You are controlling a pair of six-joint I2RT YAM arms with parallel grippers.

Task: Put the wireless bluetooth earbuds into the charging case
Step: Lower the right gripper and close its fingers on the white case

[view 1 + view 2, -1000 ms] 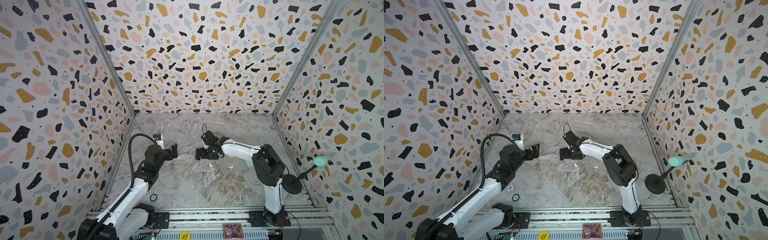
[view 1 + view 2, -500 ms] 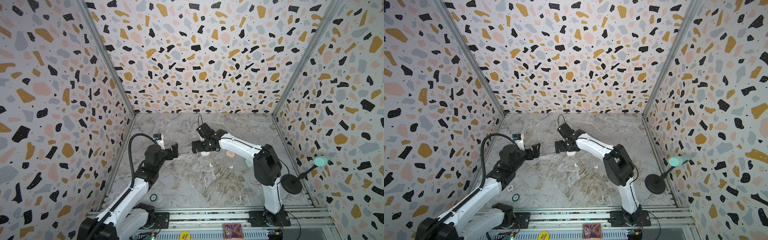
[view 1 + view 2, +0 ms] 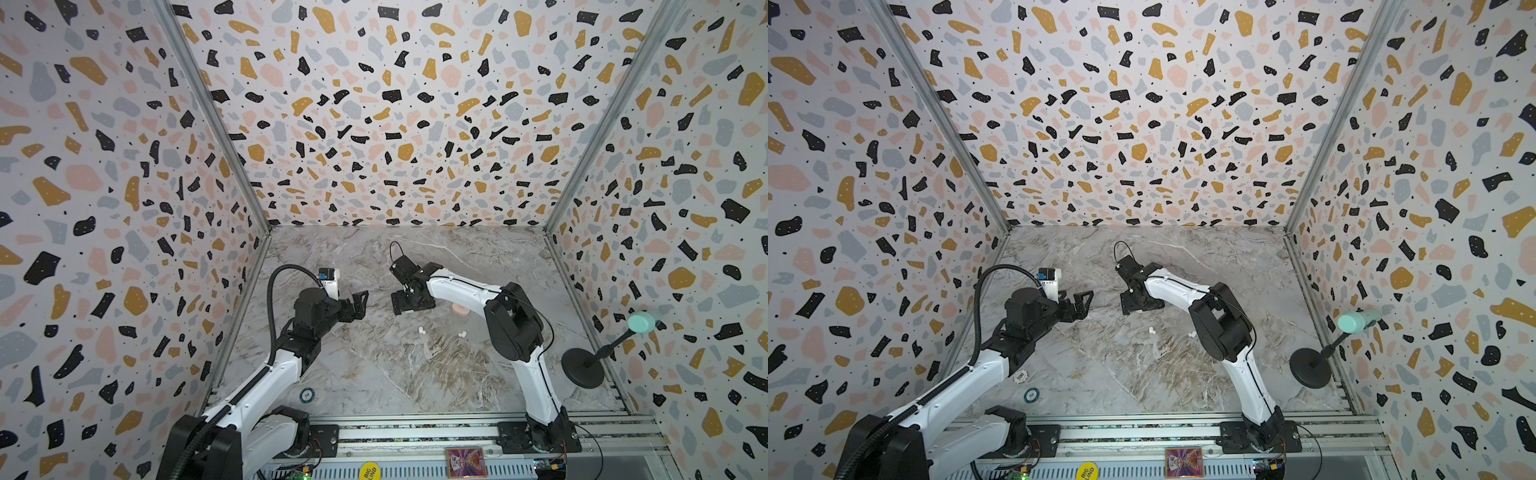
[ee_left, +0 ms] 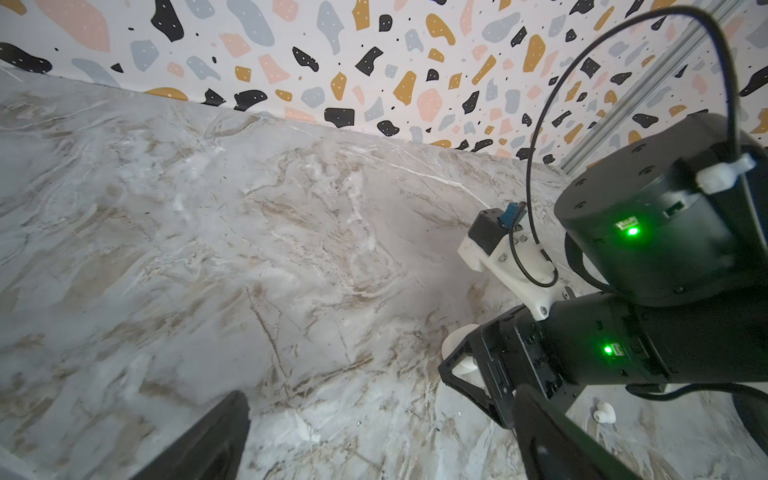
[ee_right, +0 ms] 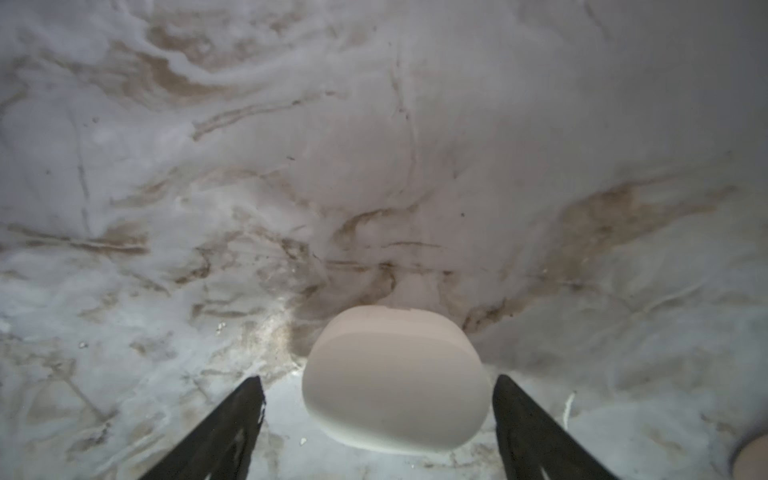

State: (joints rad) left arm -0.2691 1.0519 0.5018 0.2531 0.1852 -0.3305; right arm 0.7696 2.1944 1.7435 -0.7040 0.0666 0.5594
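your right claw [image 5: 378, 380] low at mid-table, jaws spread either side of the white case [image 5: 395, 399], not squeezing it, white earbuds [image 3: 422, 331] loose on the marble table [image 3: 395, 374] just nearer, left claw [image 3: 359, 305] hovering wide open, empty

Legible markings: three items.
Yellow sticker [image 3: 369, 471] on the front rail [image 3: 415, 432] reads "BIG BLIND"; white chip [image 3: 1020, 376] reads "500"; teal chip [image 3: 1031, 395] reads "50". The card's [image 3: 1183, 461] print is illegible.
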